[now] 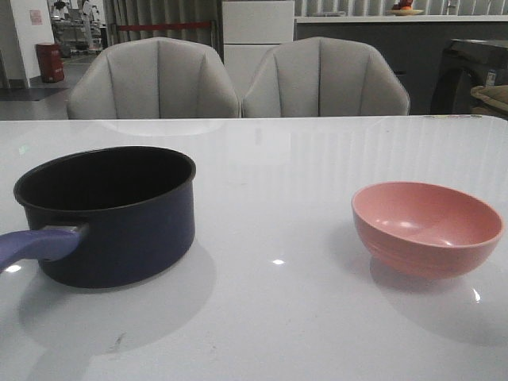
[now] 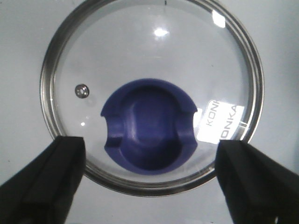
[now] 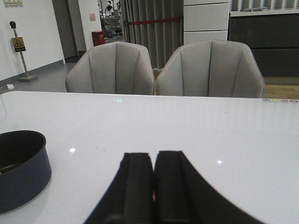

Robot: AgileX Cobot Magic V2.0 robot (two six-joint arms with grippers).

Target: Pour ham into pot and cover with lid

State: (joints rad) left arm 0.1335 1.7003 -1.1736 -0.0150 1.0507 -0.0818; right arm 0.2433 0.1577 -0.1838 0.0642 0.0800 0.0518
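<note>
The dark navy pot (image 1: pixel 119 230) stands at the left of the white table, its purple-blue handle (image 1: pixel 36 244) pointing toward the near left. No ham shows in any view. In the left wrist view the glass lid (image 2: pixel 152 93) lies flat on the table, its blue knob (image 2: pixel 149 126) up. My left gripper (image 2: pixel 152 147) hovers over it, open, one finger on each side of the knob and clear of it. My right gripper (image 3: pixel 153 156) is shut above the table, with the pot (image 3: pixel 21 172) off to its side. Neither gripper appears in the front view.
A pink bowl (image 1: pixel 426 230) sits at the right of the table; its visible inside holds nothing. Two grey chairs (image 1: pixel 155 79) (image 1: pixel 325 79) stand behind the far edge.
</note>
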